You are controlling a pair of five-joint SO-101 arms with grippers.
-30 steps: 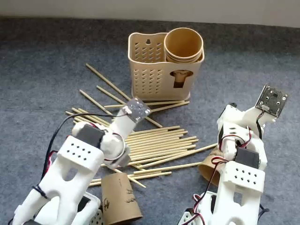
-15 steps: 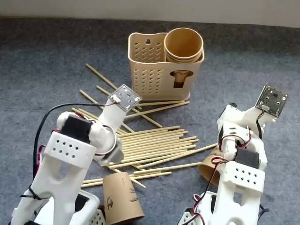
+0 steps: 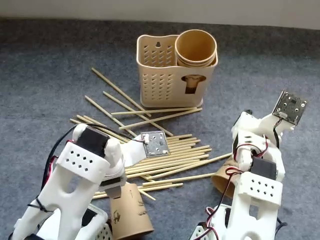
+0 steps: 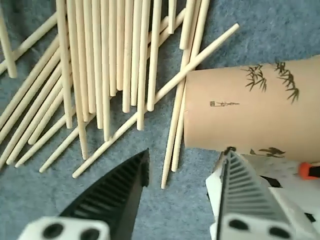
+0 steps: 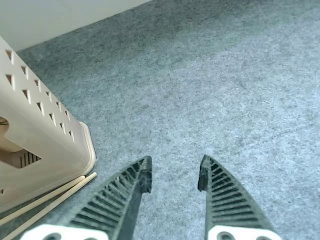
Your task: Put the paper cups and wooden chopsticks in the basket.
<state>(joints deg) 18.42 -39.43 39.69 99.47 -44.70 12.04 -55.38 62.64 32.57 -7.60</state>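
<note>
Pale wooden chopsticks (image 4: 105, 75) lie strewn on grey carpet (image 3: 50, 65) short of the beige perforated basket (image 3: 160, 80); your left gripper (image 4: 185, 156), open above them beside a fallen tan paper cup (image 4: 245, 110), likely must drop and pinch one, your right gripper (image 5: 173, 175) open too.

Bare worktop (image 5: 225, 90) lies open before my right pincer (image 5: 175, 167), basket (image 5: 45, 135) alongside; chopsticks (image 4: 105, 75) and a cup (image 4: 250, 110) crowd my left pincer (image 4: 186, 155).

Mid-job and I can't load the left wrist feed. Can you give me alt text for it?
The left gripper hangs open over grey carpet, its fingertips close to a paper cup lying on its side. A loose pile of wooden chopsticks spreads beside the cup, a few lying right by its end.
</note>
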